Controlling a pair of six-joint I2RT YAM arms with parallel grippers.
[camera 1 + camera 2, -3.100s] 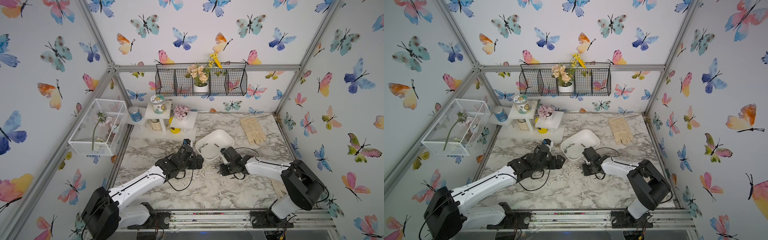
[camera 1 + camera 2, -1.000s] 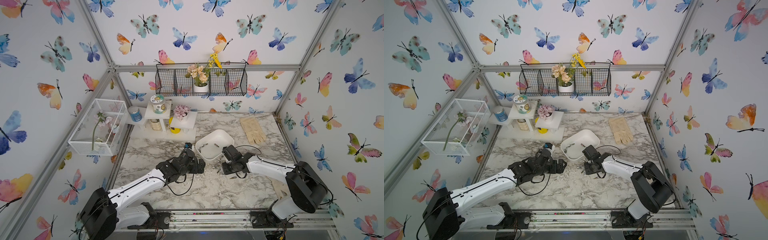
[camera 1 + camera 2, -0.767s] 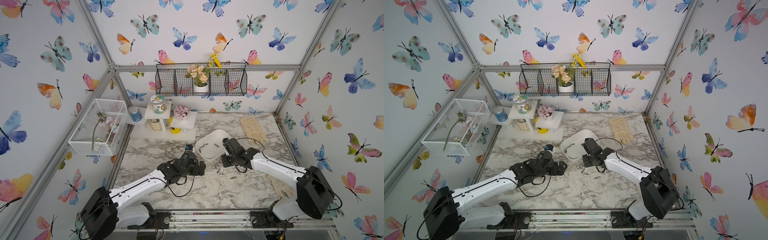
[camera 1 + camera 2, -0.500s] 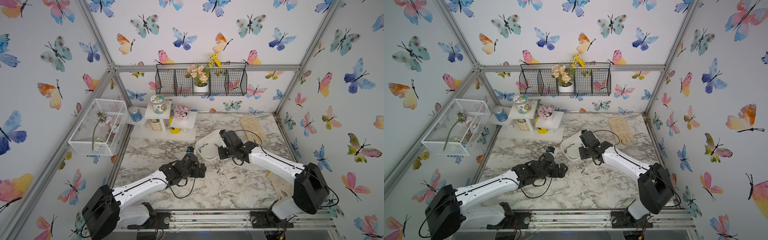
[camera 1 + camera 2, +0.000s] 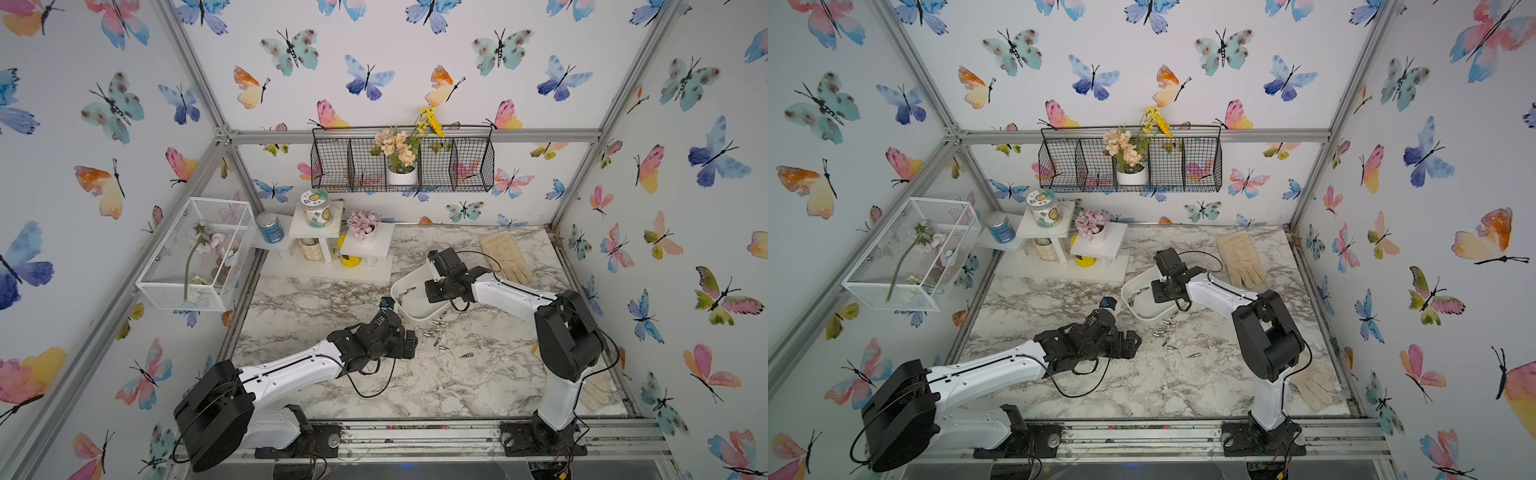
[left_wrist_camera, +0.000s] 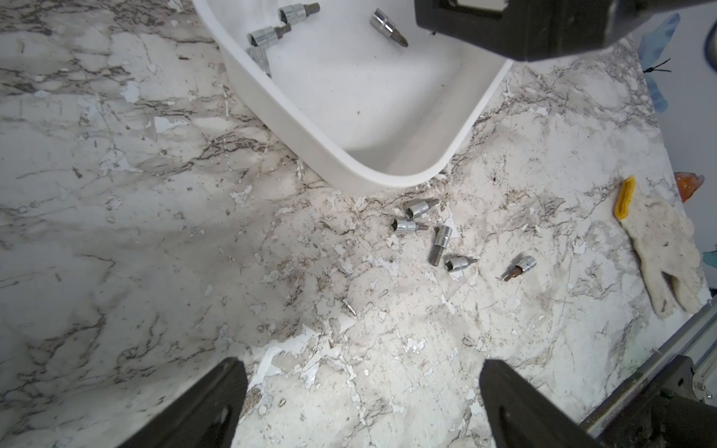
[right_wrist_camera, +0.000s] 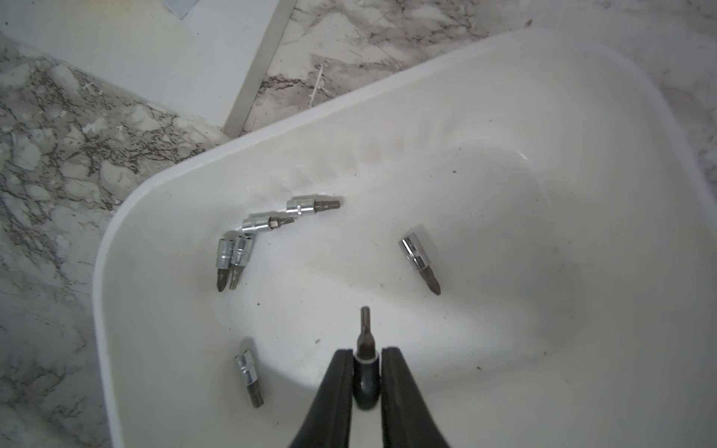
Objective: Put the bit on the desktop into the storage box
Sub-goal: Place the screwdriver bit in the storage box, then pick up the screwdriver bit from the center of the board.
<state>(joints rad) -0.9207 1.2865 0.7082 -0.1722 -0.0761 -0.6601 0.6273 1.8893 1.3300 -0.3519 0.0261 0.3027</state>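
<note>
The bit [image 7: 364, 333] in hand sits upright between the narrow fingers of the right gripper [image 7: 366, 355], tip pointing away from them, hanging over the floor of the storage box [image 7: 163, 186] and not touching it. The box lies near the middle of the tabletop [image 6: 116, 232], a little toward the back edge, with six bits [image 7: 419, 263] already lying in it. The step in hand looks like the drop: the next move calls only for the fingers to part (the bit is well inside the rim, so it should land cleanly, though it may roll). Whether the grip has begun to slacken I cannot tell. Five loose bits [image 6: 440, 244] lie on the tabletop just beside the box's wall on the side toward the front edge, so the task is roughly half done. The left gripper [image 6: 361, 388] hovers near them with its fingers wide and empty, well placed to take one.
</note>
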